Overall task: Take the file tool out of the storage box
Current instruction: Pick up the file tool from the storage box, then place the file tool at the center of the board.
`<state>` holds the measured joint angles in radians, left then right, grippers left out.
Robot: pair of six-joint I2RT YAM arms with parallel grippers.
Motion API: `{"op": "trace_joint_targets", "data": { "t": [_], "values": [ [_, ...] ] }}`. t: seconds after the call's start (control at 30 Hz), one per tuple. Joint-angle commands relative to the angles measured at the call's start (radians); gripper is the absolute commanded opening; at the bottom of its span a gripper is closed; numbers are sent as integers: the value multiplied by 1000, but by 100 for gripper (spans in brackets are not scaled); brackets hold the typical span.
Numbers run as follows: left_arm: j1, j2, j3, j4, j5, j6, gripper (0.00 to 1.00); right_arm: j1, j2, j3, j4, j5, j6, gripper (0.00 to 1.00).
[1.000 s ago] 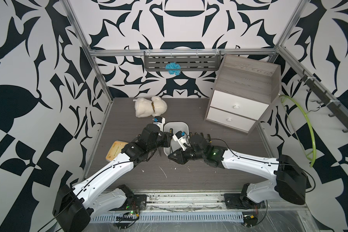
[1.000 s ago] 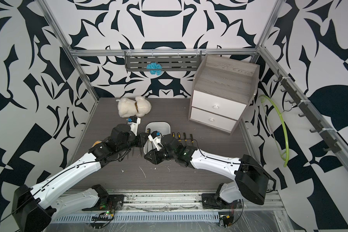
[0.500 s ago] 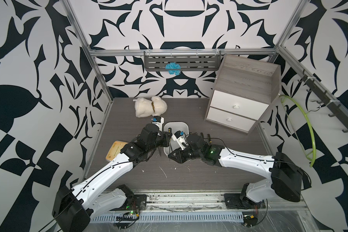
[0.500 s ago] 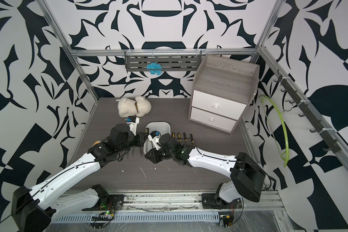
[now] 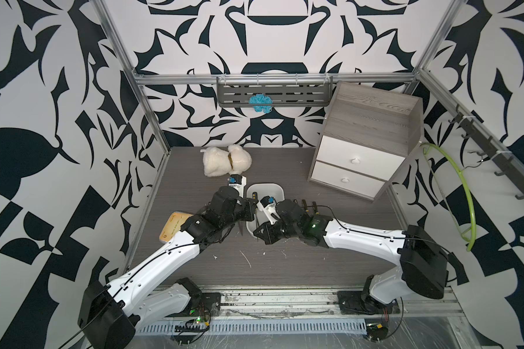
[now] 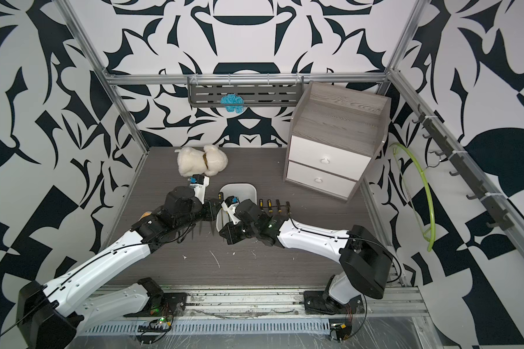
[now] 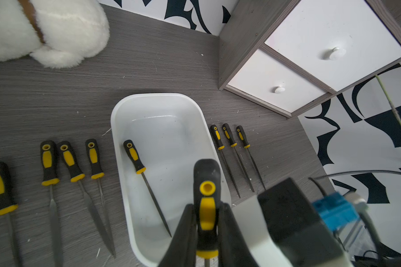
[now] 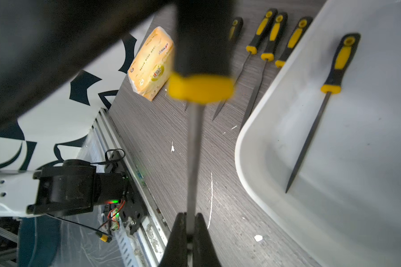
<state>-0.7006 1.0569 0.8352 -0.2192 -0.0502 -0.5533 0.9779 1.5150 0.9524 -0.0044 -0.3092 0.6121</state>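
Gripping the file tool (image 7: 206, 175) by its black-and-yellow handle, the left gripper (image 7: 206, 222) holds it raised at the rim of the storage box (image 7: 158, 96). The right gripper (image 8: 187, 222) is pinched on the tool's metal blade. A second file (image 7: 134, 157) lies inside the box.

A grey wood-grain table (image 5: 285, 266) fills the middle of both top views. At its far edge, left of centre, lies a white plush toy (image 5: 226, 160). Right of centre a grey cabinet (image 5: 363, 151) with two white drawers stands askew. A white tub (image 5: 270, 190) sits mid-frame, with a row of files (image 6: 277, 204) just to its right. The left wrist view shows four more files (image 7: 68, 159) on its other side. A yellow packet (image 5: 173, 225) lies near the table's left edge, and white scraps (image 5: 245, 259) dot the near part.
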Motion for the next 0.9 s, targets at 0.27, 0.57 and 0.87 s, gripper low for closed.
{"op": "trace_joint_targets", "data": {
  "t": [0.27, 0.57, 0.87],
  "values": [
    [-1, 12, -2, 10, 11, 3, 82, 8, -114, 53, -272, 138, -31, 0],
    [-1, -2, -14, 8, 21, 7, 99, -117, -200, 210, -1075, 560, -70, 0],
    [0, 4, -3, -56, 61, 1, 99, -470, -6, 217, -1191, 474, -205, 0]
  ]
}}
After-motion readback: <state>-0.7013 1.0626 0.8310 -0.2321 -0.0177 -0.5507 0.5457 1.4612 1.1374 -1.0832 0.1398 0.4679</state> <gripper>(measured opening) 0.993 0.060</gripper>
